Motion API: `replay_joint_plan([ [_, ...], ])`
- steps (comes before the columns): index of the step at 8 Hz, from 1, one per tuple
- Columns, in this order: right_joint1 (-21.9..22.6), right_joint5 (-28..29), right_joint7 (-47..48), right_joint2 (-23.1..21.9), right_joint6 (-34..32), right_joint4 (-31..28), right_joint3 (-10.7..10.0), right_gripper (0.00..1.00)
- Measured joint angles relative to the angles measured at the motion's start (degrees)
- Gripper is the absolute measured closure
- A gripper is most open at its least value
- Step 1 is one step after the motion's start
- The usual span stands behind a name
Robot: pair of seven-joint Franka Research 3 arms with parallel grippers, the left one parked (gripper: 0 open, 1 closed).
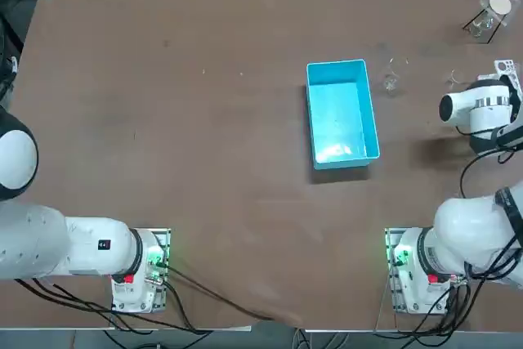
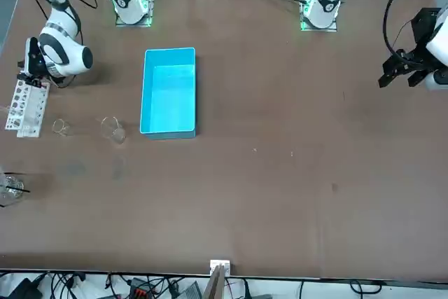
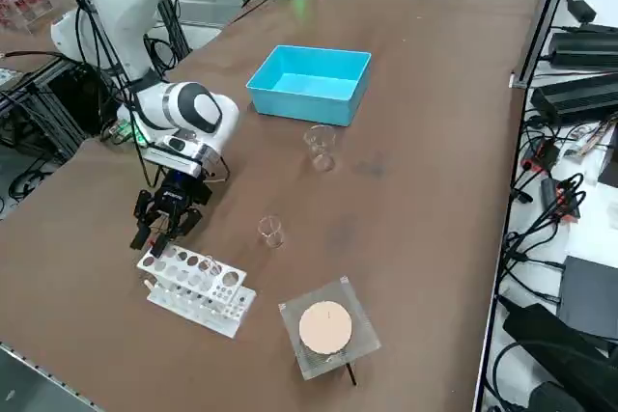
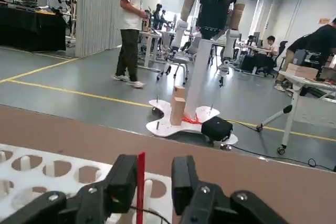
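Observation:
My right gripper [image 3: 160, 231] hangs low at the near end of a white test-tube rack [image 3: 198, 287] by the table's right edge. In the wrist view its fingers [image 4: 126, 179] stand a little apart over the rack's holes [image 4: 31, 169]. A thin red rod [image 4: 140, 174] stands upright between them, close to one finger, and the gap is wider than the rod. From the front, the gripper [image 2: 31, 68] sits just behind the rack [image 2: 24, 106]. From overhead, the arm covers most of the rack [image 1: 507, 67].
A blue open bin [image 1: 341, 114] lies mid-table. Two small clear beakers [image 3: 320, 145] [image 3: 271, 231] stand between the bin and the rack. A square wire stand with a round tan disc [image 3: 326, 327] sits beyond the rack. People walk in the room beyond the table.

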Motion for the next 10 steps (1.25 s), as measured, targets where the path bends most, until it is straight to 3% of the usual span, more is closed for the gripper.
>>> replay_joint_plan([
  [3,0.0,0.0,0.0,-0.1,0.0,0.1,0.2,0.72],
  [4,0.0,0.0,0.0,-0.1,0.0,0.1,0.3,0.78],
  [5,0.0,0.0,0.0,-0.2,0.0,0.1,0.3,0.92],
  [10,0.1,-0.2,0.0,-0.8,-0.1,0.5,0.9,0.98],
])
